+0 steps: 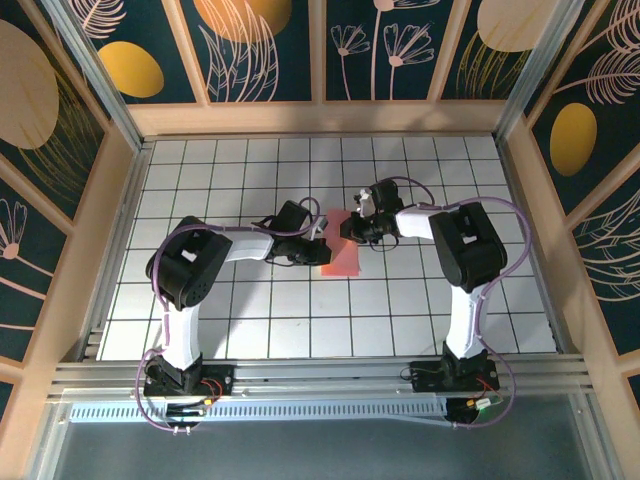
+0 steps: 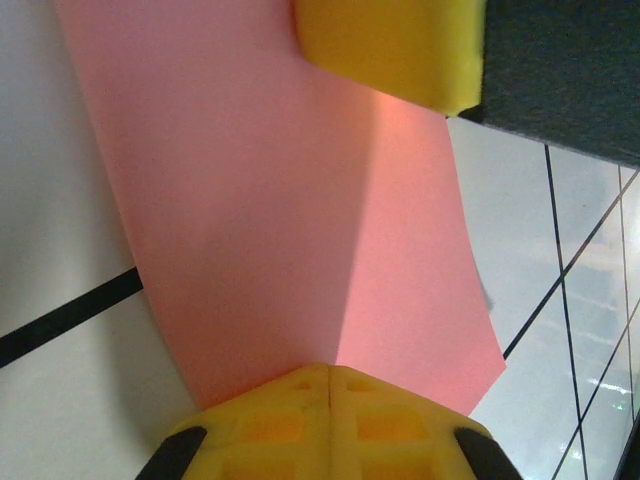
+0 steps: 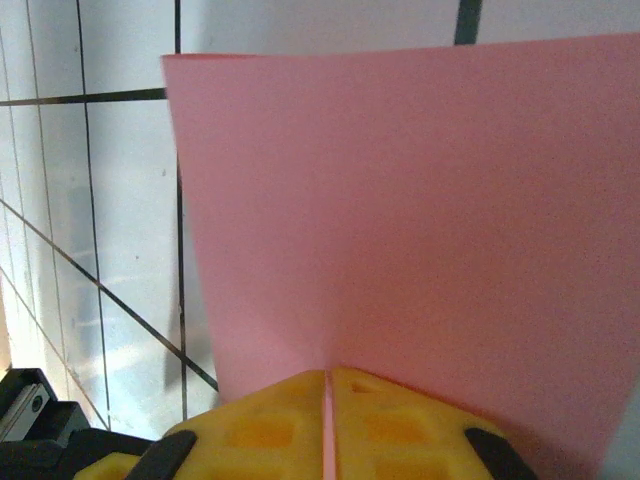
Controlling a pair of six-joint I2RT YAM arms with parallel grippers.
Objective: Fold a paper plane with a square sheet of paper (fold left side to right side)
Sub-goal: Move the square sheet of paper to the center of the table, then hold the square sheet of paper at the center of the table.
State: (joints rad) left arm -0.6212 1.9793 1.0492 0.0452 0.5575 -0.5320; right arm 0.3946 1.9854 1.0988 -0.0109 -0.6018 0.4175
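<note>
Paper was the whole concern at that moment: the square sheet of paper [image 1: 342, 255] sat near the middle of the white grid table [image 1: 250, 310], caught between the two arms where their wrists met. The left gripper [image 1: 318, 238] had its yellow jaws pressed together on one edge of the sheet; in its own wrist view the left gripper [image 2: 330, 372] stood shut, and the square sheet of paper [image 2: 270, 200] rose away from it with a soft crease [image 2: 355, 250] running up from the pinch. The right gripper [image 1: 352, 228] was slightly open at the opposite edge, and from its wrist the right gripper [image 3: 328, 375] showed only a hair-thin pink line between its slightly open jaws, the square sheet of paper [image 3: 420, 200] spreading out above them. A yellow finger [image 2: 390, 50] at the top of the left wrist view was probably the right gripper's, resting on the sheet. The sheet bowed and threw a shadow on the tiles, so it looked very light, limp and easy to buckle; it would likely slide on the smooth table and crumple or tear under a hard pull. It was best held close to an edge or corner, with both pinches moved together so that the fold landed square.
</note>
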